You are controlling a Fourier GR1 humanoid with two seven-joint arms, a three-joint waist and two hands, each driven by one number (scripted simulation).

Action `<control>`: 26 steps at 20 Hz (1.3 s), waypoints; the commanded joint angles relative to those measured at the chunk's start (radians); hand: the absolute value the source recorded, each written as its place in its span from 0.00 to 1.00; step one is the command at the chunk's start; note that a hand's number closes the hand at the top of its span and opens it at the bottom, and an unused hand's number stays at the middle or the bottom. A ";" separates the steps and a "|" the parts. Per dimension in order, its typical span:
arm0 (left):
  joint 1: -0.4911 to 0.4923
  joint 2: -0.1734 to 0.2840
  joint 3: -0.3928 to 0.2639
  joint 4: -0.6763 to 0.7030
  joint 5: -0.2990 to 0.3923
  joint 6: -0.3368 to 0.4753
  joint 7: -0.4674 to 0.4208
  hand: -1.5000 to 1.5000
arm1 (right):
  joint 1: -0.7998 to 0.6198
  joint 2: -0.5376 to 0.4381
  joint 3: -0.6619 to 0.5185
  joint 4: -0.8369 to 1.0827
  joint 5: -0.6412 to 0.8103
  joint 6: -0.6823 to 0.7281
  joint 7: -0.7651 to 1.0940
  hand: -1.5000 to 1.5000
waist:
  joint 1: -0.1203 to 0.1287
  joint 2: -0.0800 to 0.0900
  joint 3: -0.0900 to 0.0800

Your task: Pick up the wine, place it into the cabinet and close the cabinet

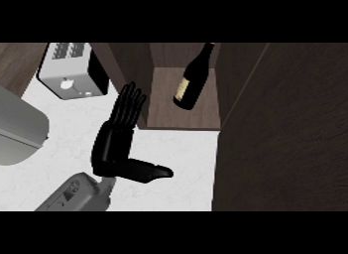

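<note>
- One grey forearm (74,196) comes in from the bottom edge, nearest to us. It is the left one.
- One black left hand (118,136) sits at its end. Its fingers (129,104) are straight and flat and point up toward the cabinet. Its thumb (148,172) sticks out to the right. The hand holds nothing.
- Only this one hand shows. The right hand is not in the picture.
- The hand is over the white counter (176,163), just beside the left wall of the cabinet.
- One dark wine bottle (193,79) is inside the open cabinet (184,116). It rests on the brown shelf, with its neck pointing up and a bit to the right. It has one pale label.
- The hand and the bottle are apart.
- One big dark cabinet door (293,134) fills the right side.
- One silver toaster (70,74) is on the counter, left of the cabinet.
- One big grey rounded thing (12,124) sits at the left edge. I cannot tell what it is.
</note>
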 commanded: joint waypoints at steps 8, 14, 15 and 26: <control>0.293 0.133 -0.005 -0.439 -0.114 0.088 0.079 0.00 | 0.038 -0.080 0.024 -0.010 0.025 0.113 -0.027 1.00 | -0.014 0.005 0.000; 0.427 0.209 0.047 -0.551 -0.123 0.128 0.070 0.00 | 0.013 -0.173 0.128 -0.071 -0.054 0.229 0.108 1.00 | -0.003 0.004 -0.001; 0.483 0.200 0.059 -0.530 -0.118 0.095 0.027 0.00 | 0.042 -0.152 0.145 -0.042 -0.011 0.247 0.038 1.00 | -0.009 0.005 -0.001; 0.820 0.378 0.358 -0.709 0.026 -0.125 -0.064 0.00 | 0.107 -0.043 0.534 -0.167 0.046 0.145 0.255 1.00 | 0.004 -0.002 -0.004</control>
